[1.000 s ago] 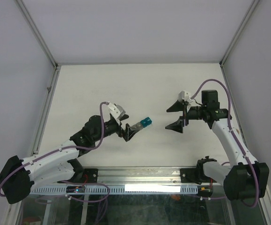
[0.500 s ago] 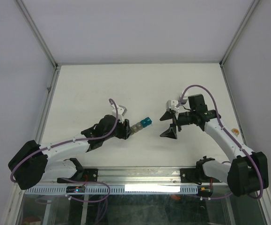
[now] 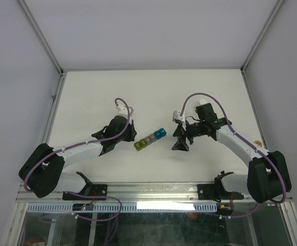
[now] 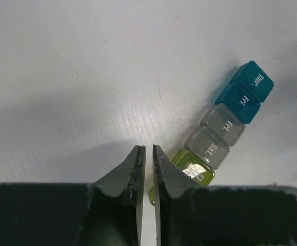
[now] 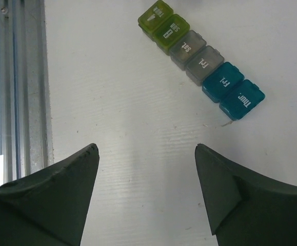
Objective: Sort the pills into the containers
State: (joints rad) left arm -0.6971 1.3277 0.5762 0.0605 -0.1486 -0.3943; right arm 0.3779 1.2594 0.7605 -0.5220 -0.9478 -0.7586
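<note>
The containers lie flat on the white table as a short diagonal strip of joined lidded cubes, yellow-green at one end, grey in the middle, teal at the other. My left gripper is just left of the yellow-green end. In the left wrist view its jaws are shut to a thin slit with nothing between them, and the containers lie beside the right finger. My right gripper hangs open to the right of the teal end, with the containers ahead of its fingers. No pills show in any view.
A metal rail runs along the table's near edge and shows at the left of the right wrist view as a slotted rail. Frame posts and pale walls enclose the table on three sides.
My left gripper has gone from wide open to shut and drawn back left, uncovering the strip's yellow-green end. The right arm has swung left toward the strip, its jaws narrowing slightly.
</note>
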